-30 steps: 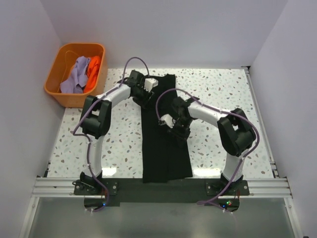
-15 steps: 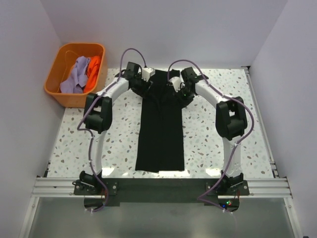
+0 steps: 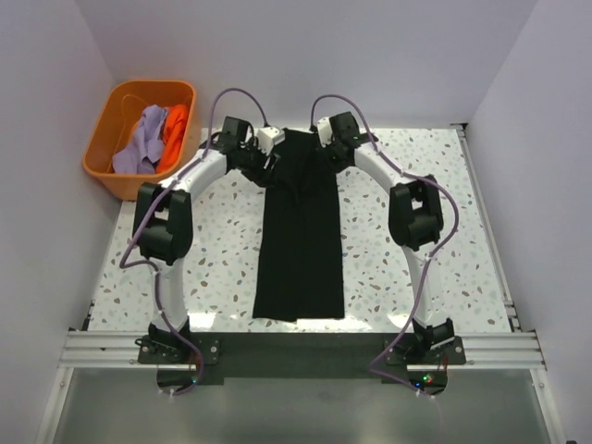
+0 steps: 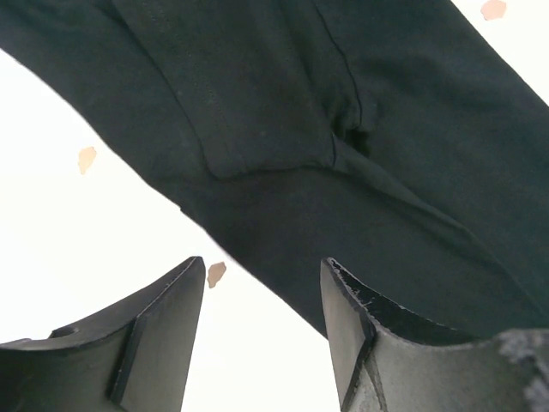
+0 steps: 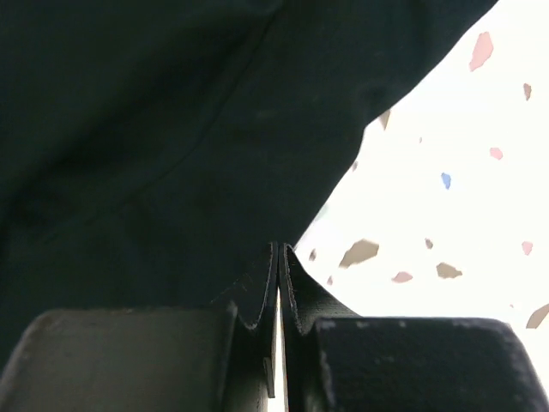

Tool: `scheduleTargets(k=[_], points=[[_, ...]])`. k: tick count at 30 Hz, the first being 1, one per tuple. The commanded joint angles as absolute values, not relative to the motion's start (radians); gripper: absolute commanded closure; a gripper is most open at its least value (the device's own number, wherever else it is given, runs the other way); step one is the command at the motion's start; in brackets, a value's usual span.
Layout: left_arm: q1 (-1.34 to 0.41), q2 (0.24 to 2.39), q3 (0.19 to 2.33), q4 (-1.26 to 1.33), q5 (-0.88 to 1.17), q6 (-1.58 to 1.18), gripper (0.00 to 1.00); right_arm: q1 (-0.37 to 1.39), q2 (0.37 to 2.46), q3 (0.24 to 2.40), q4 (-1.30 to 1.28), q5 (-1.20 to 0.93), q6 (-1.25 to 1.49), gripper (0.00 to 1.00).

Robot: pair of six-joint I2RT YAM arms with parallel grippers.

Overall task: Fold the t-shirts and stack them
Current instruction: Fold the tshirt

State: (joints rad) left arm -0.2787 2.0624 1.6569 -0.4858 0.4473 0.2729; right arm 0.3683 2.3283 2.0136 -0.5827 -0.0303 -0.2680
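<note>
A large black t-shirt (image 3: 301,240) lies folded into a long narrow strip down the middle of the speckled table. Both grippers are at its far end. My left gripper (image 3: 270,157) is at the far left corner; in the left wrist view it (image 4: 262,270) is open and empty, with the black cloth (image 4: 343,103) just beyond its tips. My right gripper (image 3: 326,153) is at the far right corner; in the right wrist view it (image 5: 279,251) is shut, with the cloth's edge (image 5: 129,129) running into its tips. A lavender shirt (image 3: 139,139) and an orange shirt (image 3: 174,129) lie crumpled in the tub.
The rigid orange plastic tub (image 3: 153,83) stands at the far left corner of the table. White walls enclose the left, right and back. A metal rail (image 3: 296,344) runs along the near edge at the arm bases.
The right gripper moved from the shirt's middle to its far end. The right arm stretched further back. The black shirt stayed in about the same place, as a strip of about the same width.
</note>
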Motion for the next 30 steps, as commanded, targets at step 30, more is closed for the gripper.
scheduleTargets(k=[30], points=[[-0.239,2.343,2.069,-0.4,0.417,0.149,0.28,0.367,2.573,2.339,-0.284,0.321,-0.43,0.72]])
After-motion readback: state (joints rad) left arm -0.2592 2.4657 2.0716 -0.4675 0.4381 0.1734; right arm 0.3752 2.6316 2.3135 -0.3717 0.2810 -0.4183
